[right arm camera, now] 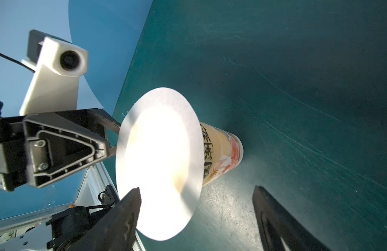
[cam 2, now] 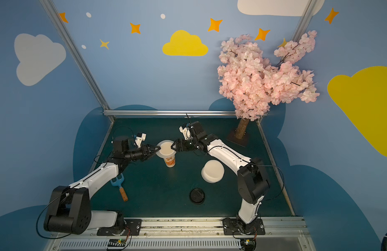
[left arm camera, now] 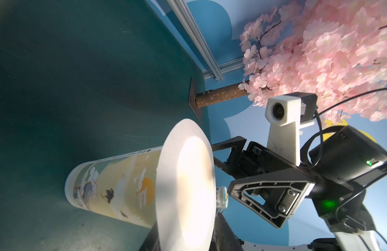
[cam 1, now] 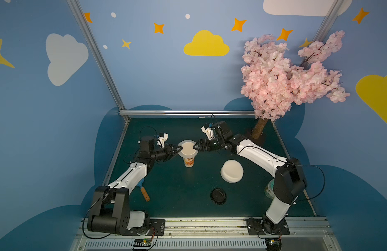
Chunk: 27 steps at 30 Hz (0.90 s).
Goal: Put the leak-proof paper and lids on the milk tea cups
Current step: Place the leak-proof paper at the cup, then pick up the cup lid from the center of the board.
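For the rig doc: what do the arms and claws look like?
Left arm and right arm: white link shells, black joint housings. Left claw and right claw: black, triangular cut-out fingers. White camera mount on each wrist, black cables, green lights.

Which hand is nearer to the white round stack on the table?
Right. The right hand is at the cup's rim on the white round stack's side; the left hand is at the opposite rim, farther away.
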Motion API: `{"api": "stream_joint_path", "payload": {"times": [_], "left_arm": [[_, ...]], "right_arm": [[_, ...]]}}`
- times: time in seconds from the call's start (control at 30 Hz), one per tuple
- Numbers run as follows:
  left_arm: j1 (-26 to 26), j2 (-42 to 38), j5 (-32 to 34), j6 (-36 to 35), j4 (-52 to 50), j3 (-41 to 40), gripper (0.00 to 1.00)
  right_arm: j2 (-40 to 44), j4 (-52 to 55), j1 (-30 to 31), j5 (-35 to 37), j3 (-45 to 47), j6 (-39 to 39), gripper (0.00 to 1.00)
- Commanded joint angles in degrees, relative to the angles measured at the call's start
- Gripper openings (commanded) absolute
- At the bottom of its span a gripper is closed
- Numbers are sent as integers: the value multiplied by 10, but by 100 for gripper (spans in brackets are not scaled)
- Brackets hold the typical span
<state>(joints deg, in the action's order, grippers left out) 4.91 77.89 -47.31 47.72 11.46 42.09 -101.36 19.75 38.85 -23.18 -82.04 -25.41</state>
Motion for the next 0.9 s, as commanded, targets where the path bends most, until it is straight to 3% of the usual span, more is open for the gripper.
{"api": "stream_joint_path", "payload": {"times": [0.0, 0.2, 0.47, 0.53, 0.63, 0.73, 0.87], "left_arm": [[-2, -5, 1, -12, -16, 12, 44], [-11, -9, 2, -10, -17, 11, 56], [-19, -56, 10, -7, -23, 10, 94], [-21, -72, 23, -8, -23, 2, 100], [-27, -98, 37, -8, -18, -16, 100], [-31, -130, 71, -22, -19, -35, 100], [-31, -168, 131, -54, -54, -47, 100]], "right_arm": [[-6, 11, 3, 0, -16, 7, 82], [-2, 24, 3, 7, -25, 11, 82], [39, 87, -1, 73, -43, 19, 83], [70, 107, -3, 102, -28, 19, 83], [133, 167, 0, 164, 16, 21, 84], [208, 186, 29, 229, 124, -1, 85], [266, 212, 135, 285, 237, -58, 85]]}}
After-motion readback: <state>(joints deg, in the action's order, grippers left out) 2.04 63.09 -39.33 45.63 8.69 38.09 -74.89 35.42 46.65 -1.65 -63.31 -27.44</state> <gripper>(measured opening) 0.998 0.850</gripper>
